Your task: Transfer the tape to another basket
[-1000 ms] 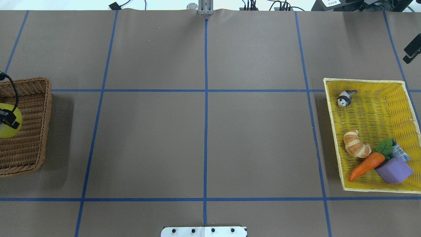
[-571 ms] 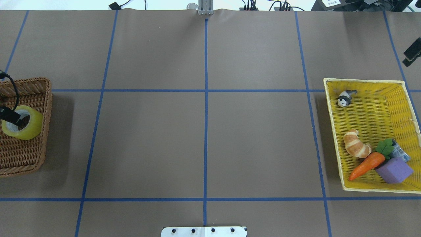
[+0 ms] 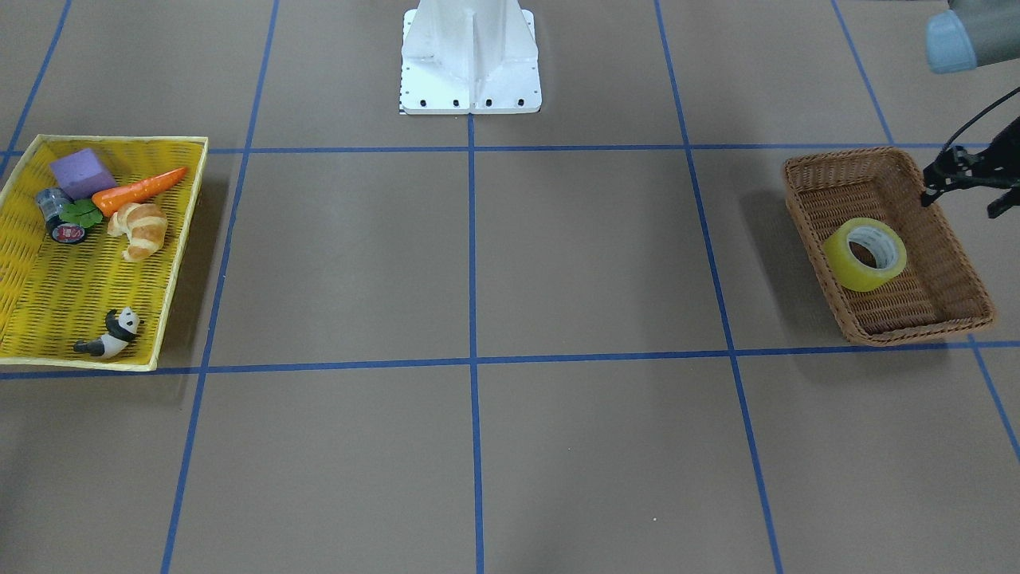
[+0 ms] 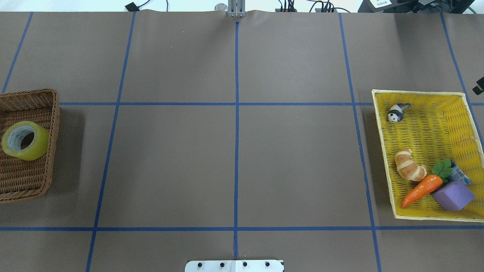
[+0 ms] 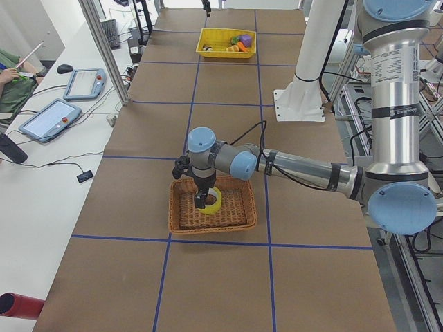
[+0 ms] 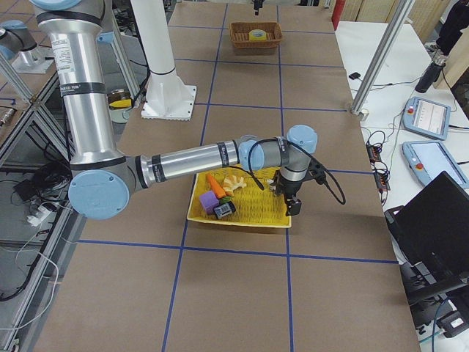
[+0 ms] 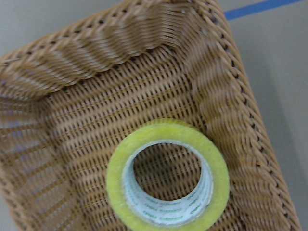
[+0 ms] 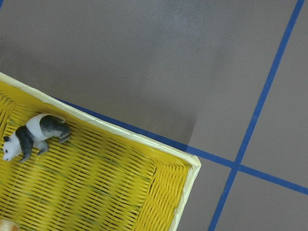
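A brown paper-covered surface (image 4: 295, 158), ruled into large squares by blue tape lines, fills the overhead view. The white base plate (image 3: 470, 56) of the robot's mount sits at its middle edge.

The left arm stretches out low and nearly level, with its wrist bent so that the left hand (image 3: 962, 201) points down over the basket (image 4: 53, 158). Its two dark fingers stand apart and hold nothing. The right arm reaches out in much the same way. The right hand (image 6: 292, 207) hangs pointing down just outside a corner of the yellow tray (image 4: 435, 132), and whether its fingers are apart or together cannot be told.

The basket is brown woven wicker, rectangular with rounded corners and raised sides. The single tape (image 4: 39, 143) rests inside it. It is a wide ring of glossy, translucent yellow with a pale printed inner core. The core faces upward at a slight tilt, and the roll sits close to the wall nearest the middle of the surface, not touching the hand above.

The tray, well apart at the other end, is flat, bright yellow, open weave with a pale rim. It carries five things:
- one black-and-white panda figure (image 4: 396, 112), alone near one end
- one croissant (image 4: 408, 165)
- one orange carrot (image 4: 421, 190) with green leaves
- one purple block (image 4: 453, 195)
- one small dark roll (image 4: 462, 175)

The last four are clustered together.
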`<state>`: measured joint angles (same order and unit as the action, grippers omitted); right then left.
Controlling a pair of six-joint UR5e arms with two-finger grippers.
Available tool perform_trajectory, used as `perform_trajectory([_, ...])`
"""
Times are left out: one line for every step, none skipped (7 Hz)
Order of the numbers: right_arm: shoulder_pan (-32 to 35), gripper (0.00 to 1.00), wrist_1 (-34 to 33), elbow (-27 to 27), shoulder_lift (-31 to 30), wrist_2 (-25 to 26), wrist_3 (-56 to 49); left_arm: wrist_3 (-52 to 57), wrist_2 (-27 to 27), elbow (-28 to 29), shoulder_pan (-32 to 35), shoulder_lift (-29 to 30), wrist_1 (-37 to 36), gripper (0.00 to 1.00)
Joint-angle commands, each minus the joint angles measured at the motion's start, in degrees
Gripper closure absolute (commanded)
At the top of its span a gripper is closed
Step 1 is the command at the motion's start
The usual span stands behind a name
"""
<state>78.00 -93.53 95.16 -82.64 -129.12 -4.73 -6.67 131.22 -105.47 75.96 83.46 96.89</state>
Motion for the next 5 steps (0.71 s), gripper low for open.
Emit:
perform_trajectory([0.05, 0.0, 0.63, -0.58, -1.47, 0.09, 0.24, 3.24, 2.55, 0.53, 10.22, 0.13, -5.45, 0.01])
perform_trajectory([0.31, 0.0, 0.54, -1.46, -1.65, -0.34, 0.42, 3.24, 1.94, 0.88, 12.87, 0.13, -5.57, 0.01])
perform_trajectory([2.05, 0.0, 0.54, -1.38, -2.87, -0.96, 0.33, 6.38, 1.41, 2.1, 15.33, 0.04, -5.57, 0.01])
perform_trajectory([4.07, 0.0, 0.63, -1.47, -4.79, -3.92, 0.16, 16.59, 1.06, 5.15, 18.58, 0.21, -5.74, 0.01])
perform_trajectory([7.05, 0.0, 0.54, -1.47, -5.94, -7.78, -0.19, 20.34, 1.58, 6.75, 19.57, 0.04, -5.75, 0.01])
